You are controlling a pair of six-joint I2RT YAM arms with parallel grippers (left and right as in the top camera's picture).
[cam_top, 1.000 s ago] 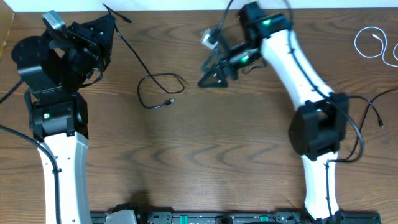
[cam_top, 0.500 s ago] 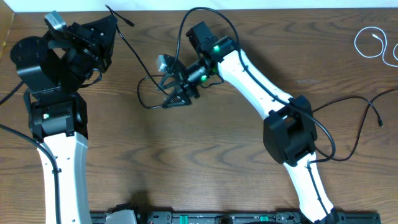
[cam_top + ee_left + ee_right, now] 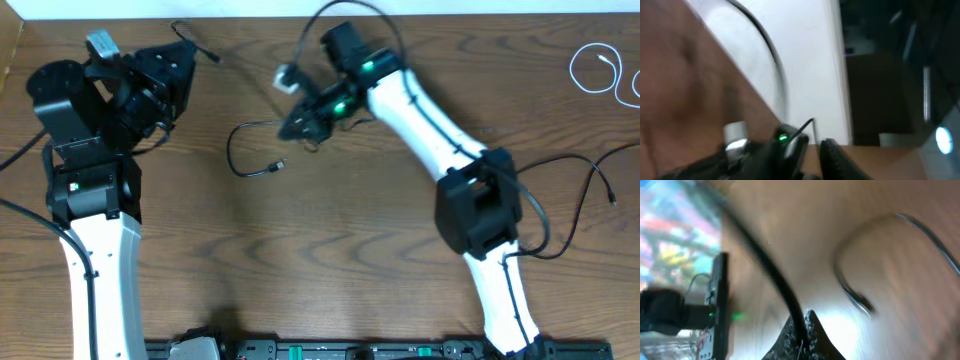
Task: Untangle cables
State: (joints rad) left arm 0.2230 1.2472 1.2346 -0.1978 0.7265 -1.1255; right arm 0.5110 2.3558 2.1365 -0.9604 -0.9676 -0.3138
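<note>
The black cable (image 3: 231,150) lies in a loop at the table's middle left, its plug end (image 3: 277,165) on the wood. My right gripper (image 3: 291,127) is shut on it at the loop's right side; in the right wrist view the black cable (image 3: 765,265) runs up and left out of the closed right gripper (image 3: 802,328). Another stretch of it (image 3: 196,42) shows at the far left by my left gripper (image 3: 180,62). In the left wrist view that left gripper (image 3: 815,146) has its jaws apart with wood showing between them. The white cable (image 3: 596,70) lies coiled at the far right.
A second black cable with a plug lies on the table at the right. A rail (image 3: 330,350) runs along the front edge. The table's back edge meets a white wall (image 3: 250,8). A cardboard edge (image 3: 8,40) shows at the far left corner.
My right arm swung left to the black loop, its gripper closed on the cable and drew it slightly back and right. My left gripper's jaws have parted.
</note>
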